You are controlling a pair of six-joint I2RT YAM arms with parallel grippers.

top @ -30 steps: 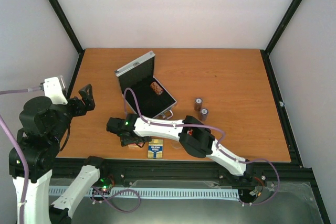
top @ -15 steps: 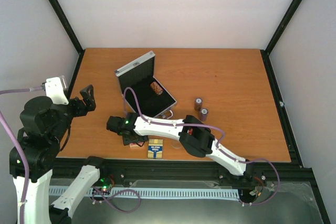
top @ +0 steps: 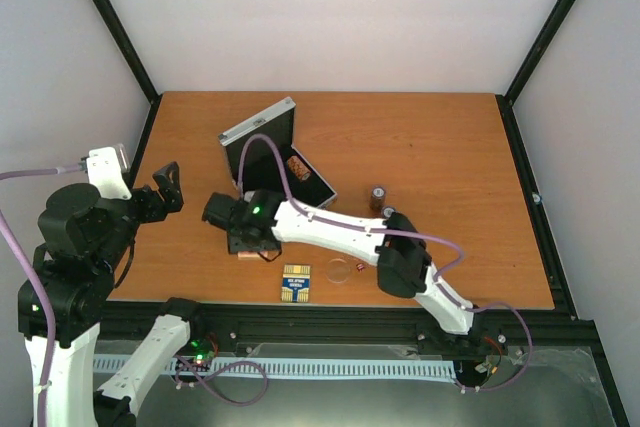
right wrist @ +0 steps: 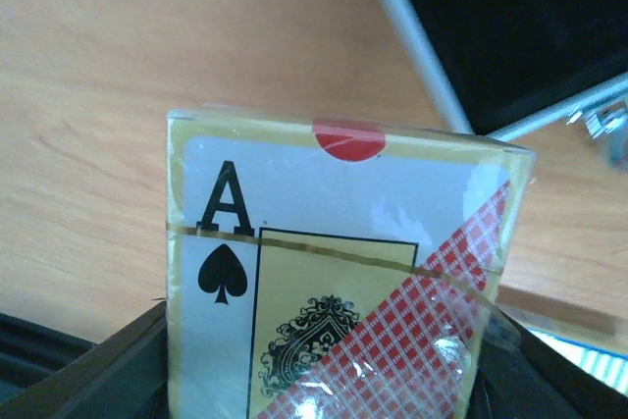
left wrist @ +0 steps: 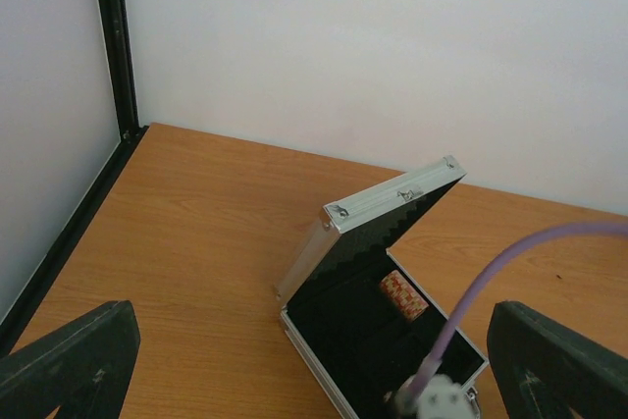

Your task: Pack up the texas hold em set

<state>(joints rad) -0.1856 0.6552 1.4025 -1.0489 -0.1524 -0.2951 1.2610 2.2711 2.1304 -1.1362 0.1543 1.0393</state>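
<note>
The silver case (top: 262,127) stands open at the middle left of the table, black-lined, with one red-patterned chip stack (top: 298,167) inside. My right gripper (top: 247,245) hovers just in front of the case, shut on the red-white card deck (right wrist: 343,272), whose ace of spades fills the right wrist view. The blue-yellow deck (top: 295,283) lies near the front edge. A clear disc (top: 339,271) and a tiny red die (top: 360,266) lie beside it. Two dark chip stacks (top: 378,197) stand to the right of the case. My left gripper (top: 165,187) is raised at the left, open and holding nothing.
The case's silver rim (right wrist: 412,36) crosses the upper right of the right wrist view. A purple cable (left wrist: 510,262) arches over the case (left wrist: 392,203) in the left wrist view. Black frame posts (top: 150,137) edge the table.
My right gripper closed on the red-white deck and carried it back toward the case. The arm's shift uncovered the clear disc and die. The left arm stayed put.
</note>
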